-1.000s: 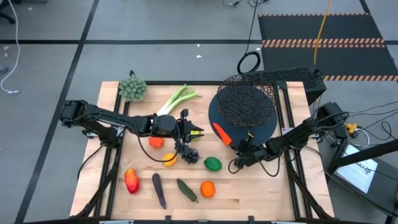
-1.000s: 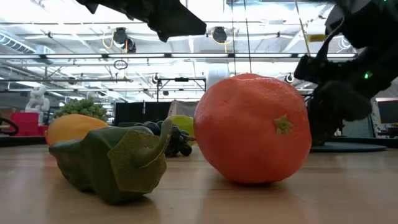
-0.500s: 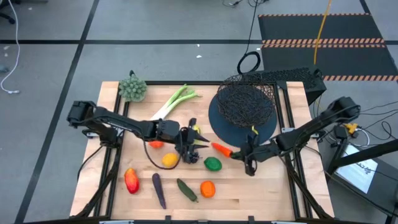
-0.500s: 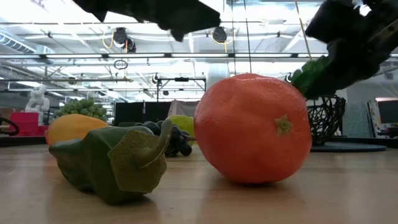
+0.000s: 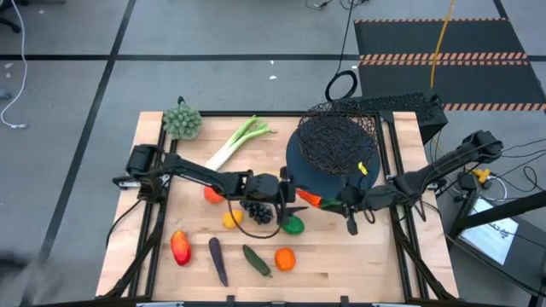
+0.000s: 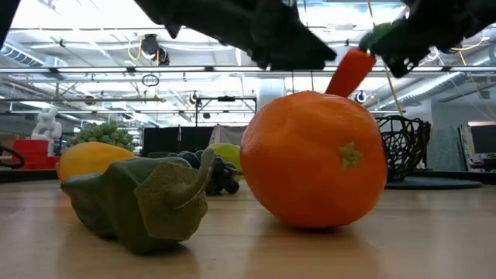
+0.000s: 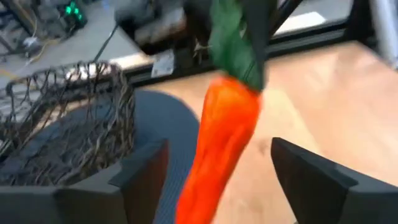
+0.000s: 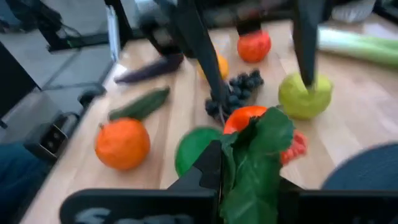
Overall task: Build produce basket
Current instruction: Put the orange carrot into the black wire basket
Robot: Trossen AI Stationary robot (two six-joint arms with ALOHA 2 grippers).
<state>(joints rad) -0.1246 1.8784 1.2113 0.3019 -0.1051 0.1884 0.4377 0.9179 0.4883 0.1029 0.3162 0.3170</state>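
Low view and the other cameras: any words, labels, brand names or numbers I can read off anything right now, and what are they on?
None readable in any view.
No print shows on the produce, the basket or the table.
The room behind the table in the low view shows no sign or label clear enough to read.

Both arms are built of dark, near-black segments with rounded joint housings. The left arm [image 5: 183,172] is slender and tapered. The right arm [image 5: 435,173] carries a yellow tag. Flat, matte black fingers [image 7: 134,180] are seen on the wrist.
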